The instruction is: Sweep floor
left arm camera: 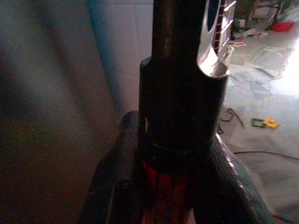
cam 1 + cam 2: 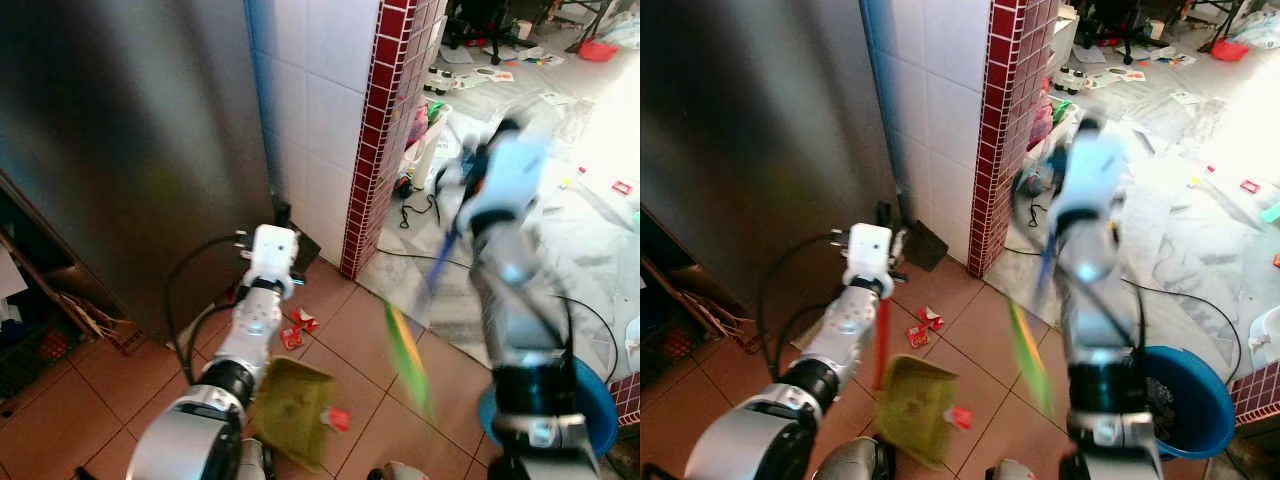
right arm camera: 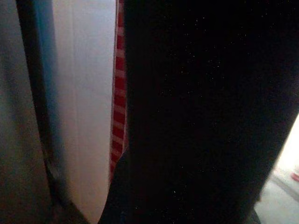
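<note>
My left gripper reaches forward over the brown tiles, shut on the upright black and red handle of a yellow-green dustpan. The pan rests on the floor close to my body, with a red scrap at its edge. My right gripper is raised and blurred by motion, shut on a broom with a blue handle and green bristles that hang over the tiles. Red wrappers lie on the floor between pan and pillar. The right wrist view is more than half black.
A steel cabinet stands on the left, with a white tiled wall and a red tiled pillar ahead. Black cables trail on the floor. A blue bucket sits by my right side. Beyond lies a cluttered, bright marble floor.
</note>
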Controlling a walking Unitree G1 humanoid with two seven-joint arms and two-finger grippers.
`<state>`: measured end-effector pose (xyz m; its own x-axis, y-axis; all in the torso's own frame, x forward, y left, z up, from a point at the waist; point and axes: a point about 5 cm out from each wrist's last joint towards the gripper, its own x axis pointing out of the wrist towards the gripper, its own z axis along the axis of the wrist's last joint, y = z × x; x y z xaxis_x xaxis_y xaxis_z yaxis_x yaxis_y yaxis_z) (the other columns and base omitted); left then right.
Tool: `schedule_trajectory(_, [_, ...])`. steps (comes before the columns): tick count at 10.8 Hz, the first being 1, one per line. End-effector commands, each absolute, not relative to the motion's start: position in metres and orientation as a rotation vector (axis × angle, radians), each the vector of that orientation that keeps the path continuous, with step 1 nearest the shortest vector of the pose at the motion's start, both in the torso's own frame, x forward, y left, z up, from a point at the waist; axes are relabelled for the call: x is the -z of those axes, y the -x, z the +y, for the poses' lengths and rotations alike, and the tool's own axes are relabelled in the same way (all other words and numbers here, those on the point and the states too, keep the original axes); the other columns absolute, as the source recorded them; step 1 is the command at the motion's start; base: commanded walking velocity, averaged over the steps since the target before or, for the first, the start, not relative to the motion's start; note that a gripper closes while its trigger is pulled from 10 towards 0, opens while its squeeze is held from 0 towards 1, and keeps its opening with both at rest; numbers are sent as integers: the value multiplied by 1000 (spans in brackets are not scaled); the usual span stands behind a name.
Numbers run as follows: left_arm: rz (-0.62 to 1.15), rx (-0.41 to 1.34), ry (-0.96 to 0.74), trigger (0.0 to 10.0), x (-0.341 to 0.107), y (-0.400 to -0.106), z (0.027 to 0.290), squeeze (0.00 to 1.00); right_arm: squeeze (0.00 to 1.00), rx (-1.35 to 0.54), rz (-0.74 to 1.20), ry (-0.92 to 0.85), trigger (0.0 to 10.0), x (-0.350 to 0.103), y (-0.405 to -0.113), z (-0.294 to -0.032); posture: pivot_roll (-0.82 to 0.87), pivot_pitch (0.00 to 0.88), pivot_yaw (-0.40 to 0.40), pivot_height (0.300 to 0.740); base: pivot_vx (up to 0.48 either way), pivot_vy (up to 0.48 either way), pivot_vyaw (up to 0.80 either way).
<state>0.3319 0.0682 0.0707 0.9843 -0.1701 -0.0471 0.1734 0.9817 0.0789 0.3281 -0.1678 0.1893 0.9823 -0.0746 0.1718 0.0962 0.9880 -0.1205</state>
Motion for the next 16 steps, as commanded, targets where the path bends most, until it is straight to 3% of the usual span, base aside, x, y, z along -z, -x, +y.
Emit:
schedule_trajectory(1, [67,188,-55,10000,-68,-330,62,0,0,91,-196,163,10000,-196,-328,-167,-142,64,25,740,0,0,0])
schedule_trajectory(5, [65,198,-63,10000,-70,-333,61,0,0,130,-80,206,10000,-168,-325,-168,-141,48,33,740,0,0,0])
schedule_trajectory(8, [70,200,-67,10000,-70,-333,60,0,0,102,54,-122,10000,-157,-328,-154,-146,41,34,740,0,0,0])
schedule_trajectory(12, [73,197,-70,10000,-69,-333,61,0,0,-16,-144,-367,10000,-207,-337,-142,-147,41,36,740,0,0,0])
schedule_trajectory(16, [52,203,-62,10000,-77,-339,63,0,0,-102,-375,-89,10000,-253,-345,-148,-144,23,37,740,0,0,0])
